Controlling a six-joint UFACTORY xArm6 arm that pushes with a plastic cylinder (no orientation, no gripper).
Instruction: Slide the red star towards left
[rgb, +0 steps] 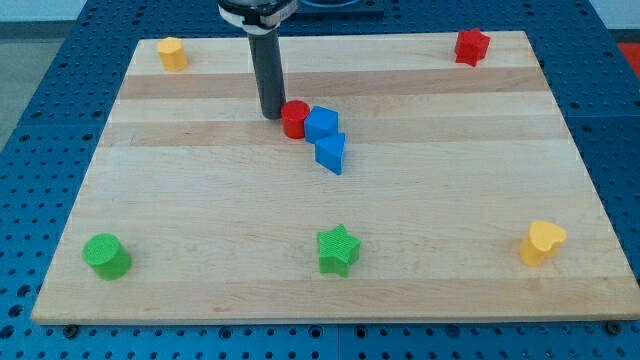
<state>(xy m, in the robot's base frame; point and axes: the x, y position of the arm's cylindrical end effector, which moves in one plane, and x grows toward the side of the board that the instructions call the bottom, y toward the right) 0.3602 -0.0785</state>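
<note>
Red star (471, 46): sits at the view's top right corner of the wooden board (200, 200), well apart from everything else.
My tip (271, 113): the dark rod's lower end rests on the board far to the view's left of the red star and a little lower; I have no jaws, only this rod.
Red cylinder (293, 119): just beside my tip, on its right.
Blue cube (322, 124): touching the red cylinder, on the side nearer the red star.
Blue triangular block (331, 153): directly below the blue cube, touching it.
Yellow block, top left (172, 53): level with the red star, at the opposite corner.
Yellow heart (541, 242): far below the red star, at bottom right.
Green star (338, 250): bottom centre.
Green cylinder (106, 255): bottom left, farthest from the red star.
</note>
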